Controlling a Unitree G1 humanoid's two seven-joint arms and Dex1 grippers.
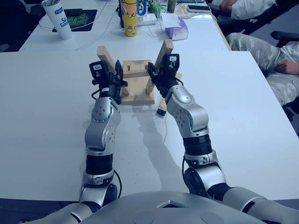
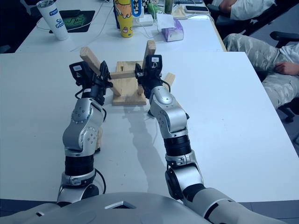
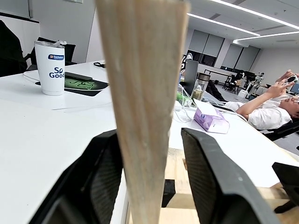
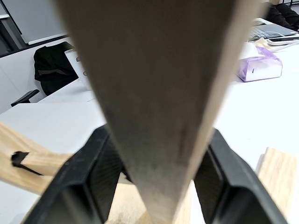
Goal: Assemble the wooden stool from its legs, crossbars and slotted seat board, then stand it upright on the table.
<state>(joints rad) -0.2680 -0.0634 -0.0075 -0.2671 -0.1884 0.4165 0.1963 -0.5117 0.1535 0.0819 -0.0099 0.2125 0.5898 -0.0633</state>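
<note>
The wooden stool lies upside down on the white table, its slotted seat board (image 1: 138, 95) flat on the surface. Two legs stick up and lean outward, joined by a crossbar (image 1: 136, 73). My left gripper (image 1: 117, 77) is part open around the left leg (image 1: 104, 54); in the left wrist view that leg (image 3: 142, 84) rises between the black fingers (image 3: 100, 184). On the other side my right gripper (image 1: 156, 74) is part open around the right leg (image 1: 165, 49), which stands between its pads (image 4: 88, 182) in the right wrist view. A loose wooden piece (image 2: 169, 78) lies on the table right of the stool.
Past the seam at the back, a second table holds a white tumbler (image 1: 57, 17), a black mat (image 1: 78, 19), a yellow cup (image 1: 130, 19) and a purple tissue box (image 1: 176, 32). A seated person (image 1: 273, 53) is beside the table's right edge. Bare tabletop lies left and right of my arms.
</note>
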